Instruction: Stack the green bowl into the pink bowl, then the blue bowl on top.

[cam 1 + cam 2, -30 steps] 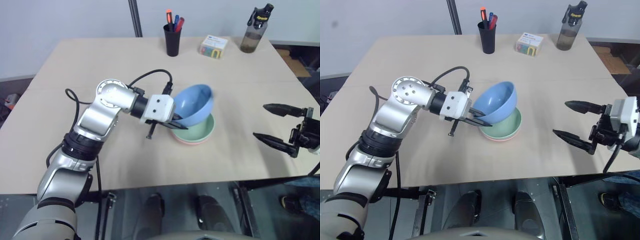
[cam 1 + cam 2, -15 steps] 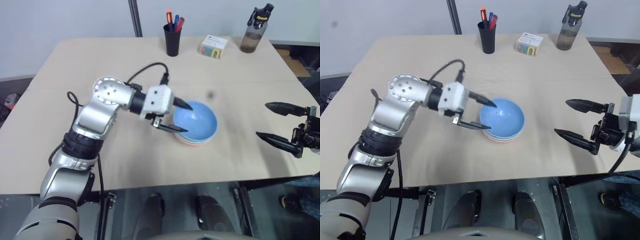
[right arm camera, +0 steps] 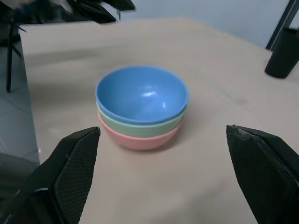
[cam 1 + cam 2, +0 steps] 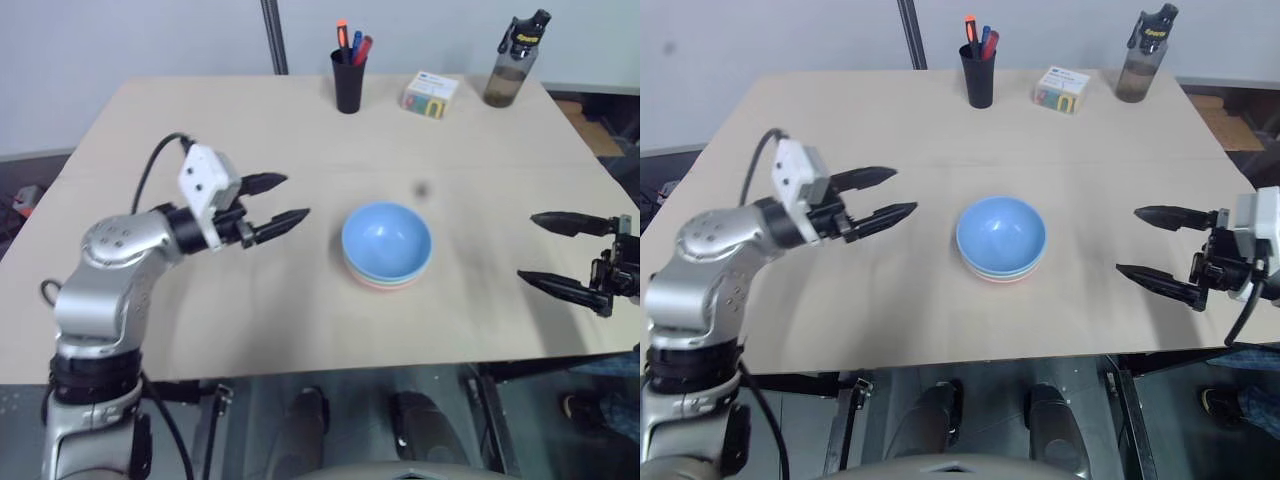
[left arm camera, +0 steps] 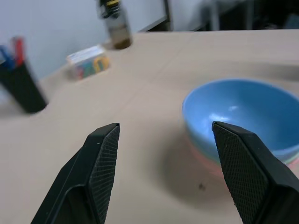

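Observation:
The three bowls stand nested at the table's middle: the blue bowl (image 4: 387, 240) on top, the green bowl (image 3: 140, 125) under it, the pink bowl (image 3: 140, 138) at the bottom. My left gripper (image 4: 283, 199) is open and empty, well to the left of the stack, pointing toward it. Off to the right, near the table's edge, my right gripper (image 4: 550, 252) is wide open and empty, also aimed at the stack. Both wrist views look at the stack, the right one between spread fingers (image 5: 100, 158).
At the table's far edge stand a black pen cup (image 4: 348, 80), a small colourful box (image 4: 430, 94) and a dark water bottle (image 4: 508, 58). A black pole (image 4: 273, 36) rises behind the table (image 4: 150, 130).
The left gripper let go of the blue bowl, which settled level in the stack, then drew back to the left and turned. The right gripper stayed put.

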